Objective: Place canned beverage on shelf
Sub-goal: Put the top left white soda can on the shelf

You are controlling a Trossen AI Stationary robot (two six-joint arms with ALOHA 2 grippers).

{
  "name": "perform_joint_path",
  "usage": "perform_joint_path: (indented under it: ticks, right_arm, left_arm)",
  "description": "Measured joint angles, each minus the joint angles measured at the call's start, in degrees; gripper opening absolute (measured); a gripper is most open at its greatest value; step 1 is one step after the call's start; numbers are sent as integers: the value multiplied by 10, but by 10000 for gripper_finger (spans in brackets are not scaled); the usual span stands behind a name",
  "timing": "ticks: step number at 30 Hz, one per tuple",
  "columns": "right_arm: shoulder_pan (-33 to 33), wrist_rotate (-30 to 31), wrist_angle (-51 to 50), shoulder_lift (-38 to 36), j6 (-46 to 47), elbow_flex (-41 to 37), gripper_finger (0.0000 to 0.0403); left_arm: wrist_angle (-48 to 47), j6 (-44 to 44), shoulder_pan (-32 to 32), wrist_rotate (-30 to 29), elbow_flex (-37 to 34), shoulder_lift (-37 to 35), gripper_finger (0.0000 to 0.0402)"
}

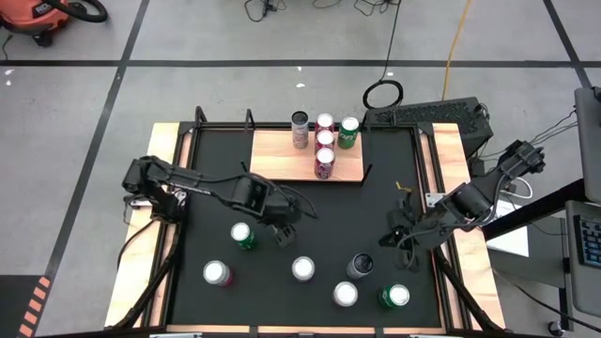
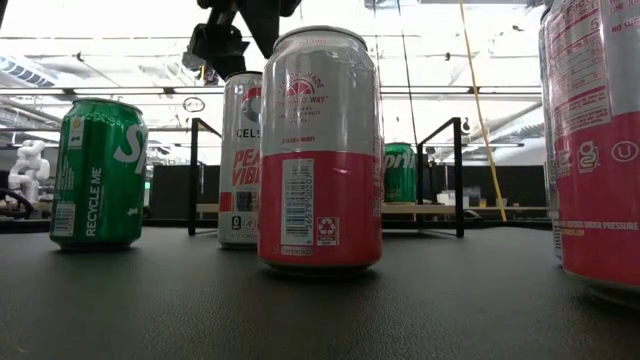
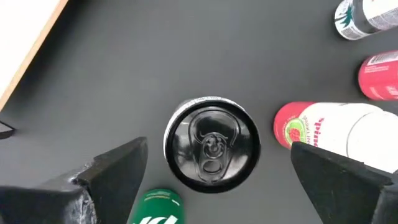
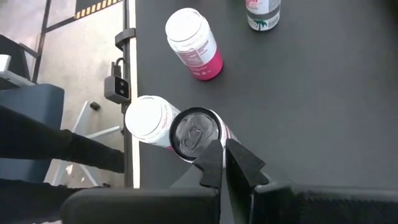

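- Left gripper (image 1: 285, 228) spread wide over the black mat (image 1: 310, 202), holding nothing; from its wrist, a dark-topped can (image 3: 212, 152) between the fingers.
- Right gripper (image 1: 402, 235) clenched, empty, near the mat's 3 o'clock edge.
- Shelf (image 1: 277, 155) at 12 o'clock, bearing five cans (image 1: 325, 145).
- Six loose cans toward 6 o'clock.

- "RECYCLE ME" up the side of the green can (image 2: 98, 172), beside part of a white "S".
- "CELS", cut off, then "PEA" and "VIB" on the white can (image 2: 239, 160).
- "WAY" in the round emblem of the pink can (image 2: 319, 150).
- "Spri" on the far green can (image 2: 400, 172).
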Motion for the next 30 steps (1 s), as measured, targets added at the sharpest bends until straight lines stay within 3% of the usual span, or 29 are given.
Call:
perform_joint_path:
  ticks: [30]
  right_arm:
    - [0, 0, 9, 24, 29, 0, 0]
  left_arm:
    - [1, 28, 1, -19, 0, 26, 397]
